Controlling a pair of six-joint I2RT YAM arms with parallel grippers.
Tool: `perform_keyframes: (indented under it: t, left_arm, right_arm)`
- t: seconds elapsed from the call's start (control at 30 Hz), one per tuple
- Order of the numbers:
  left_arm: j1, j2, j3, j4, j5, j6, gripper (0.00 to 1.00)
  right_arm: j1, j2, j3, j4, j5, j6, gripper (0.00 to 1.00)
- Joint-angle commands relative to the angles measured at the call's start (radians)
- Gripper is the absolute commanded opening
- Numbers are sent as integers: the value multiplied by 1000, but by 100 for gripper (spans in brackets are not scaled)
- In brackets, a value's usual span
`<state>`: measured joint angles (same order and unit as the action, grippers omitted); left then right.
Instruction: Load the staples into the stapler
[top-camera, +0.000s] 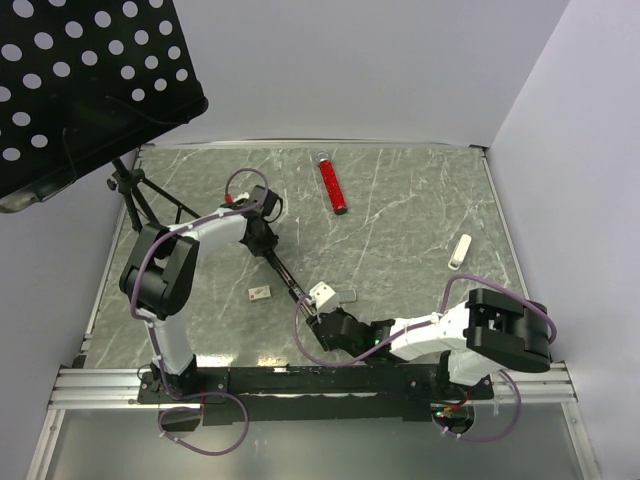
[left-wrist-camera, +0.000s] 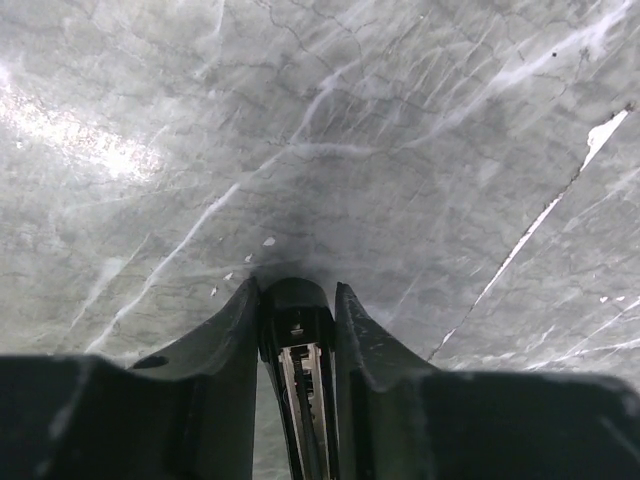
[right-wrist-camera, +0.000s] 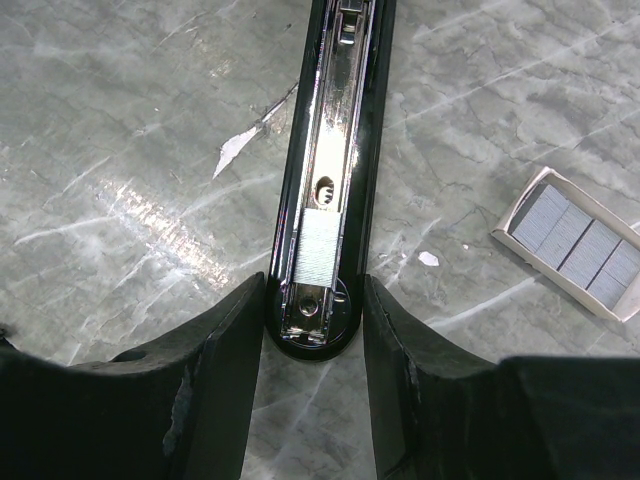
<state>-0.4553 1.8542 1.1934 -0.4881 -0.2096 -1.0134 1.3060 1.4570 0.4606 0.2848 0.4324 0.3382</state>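
Silver-grey metal staple strip (right-wrist-camera: 318, 245) sits lower centre in the open slim black stapler (right-wrist-camera: 335, 120). The left gripper (left-wrist-camera: 296, 288) and right gripper (right-wrist-camera: 313, 290) each clamp an end. Loading looks done; next, swing it closed.

Red tube (top-camera: 333, 186), beige box piece (top-camera: 259, 293)

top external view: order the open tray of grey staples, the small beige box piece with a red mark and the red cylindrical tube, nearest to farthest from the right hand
1. Open tray of grey staples, just beyond the right hand, to its right.
2. Small beige box piece, to its left.
3. Red cylindrical tube, far back near the centre.
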Motion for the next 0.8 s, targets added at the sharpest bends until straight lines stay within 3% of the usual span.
perform_keyframes:
  t: [0.0, 0.3, 0.77]
  left_arm:
    - [-5, -30, -38, -17, 53, -24, 15]
    - [-52, -245, -115, -23, -10, -69, 13]
    - [-319, -426, -238, 2, -277, -180, 16]
  right_arm:
    - [-11, 19, 15, -72, -23, -10, 14]
    - [-73, -38, 9, -55, -69, -14, 14]
    - [-169, -89, 10, -19, -158, -25, 14]
